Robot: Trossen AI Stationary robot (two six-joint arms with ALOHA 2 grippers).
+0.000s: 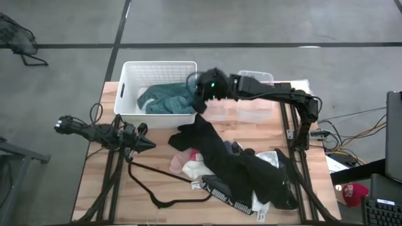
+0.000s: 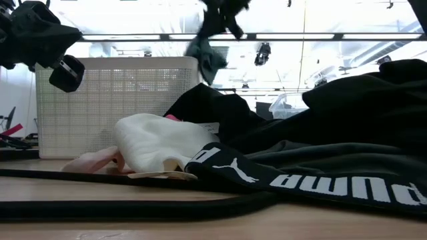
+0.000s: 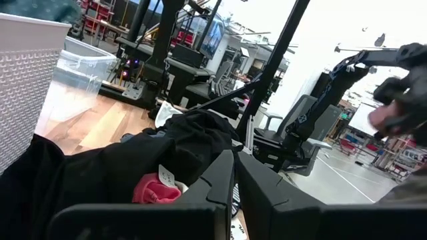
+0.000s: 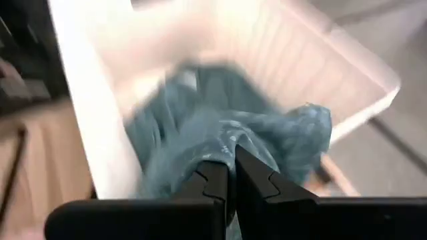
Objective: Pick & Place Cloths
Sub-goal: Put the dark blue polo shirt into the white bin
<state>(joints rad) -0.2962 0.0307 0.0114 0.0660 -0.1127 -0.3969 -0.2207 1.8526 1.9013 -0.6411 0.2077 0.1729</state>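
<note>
My right gripper (image 1: pixel 202 91) hovers over the right end of the white basket (image 1: pixel 129 88), shut on the large teal cloth (image 1: pixel 164 99), which fills the right wrist view (image 4: pixel 280 133). In the low view the cloth (image 2: pixel 207 57) hangs at the basket's right wall. Black garments (image 1: pixel 242 166) lie heaped on the table's middle and right. Among them are a white cloth (image 2: pixel 160 143), a pink one (image 2: pixel 93 160), a red one (image 3: pixel 155 190) and the white-lettered waistband (image 2: pixel 320 181). My left gripper (image 1: pixel 151 145) waits shut at the table's left, clear of the pile. My right gripper pinches a bunched fold of the teal cloth (image 4: pixel 223 143) between its two fingers, coming from above and the table's right. The cloth hangs slack below the fingers, and its lower bulk (image 1: pixel 157 102) lies inside the basket.
A thin black wire hanger (image 1: pixel 164 202) lies on the near left of the table in front of the pile. A clear plastic bin (image 1: pixel 254 110) stands right of the basket under my right arm. Bare wood shows between my left gripper and the basket.
</note>
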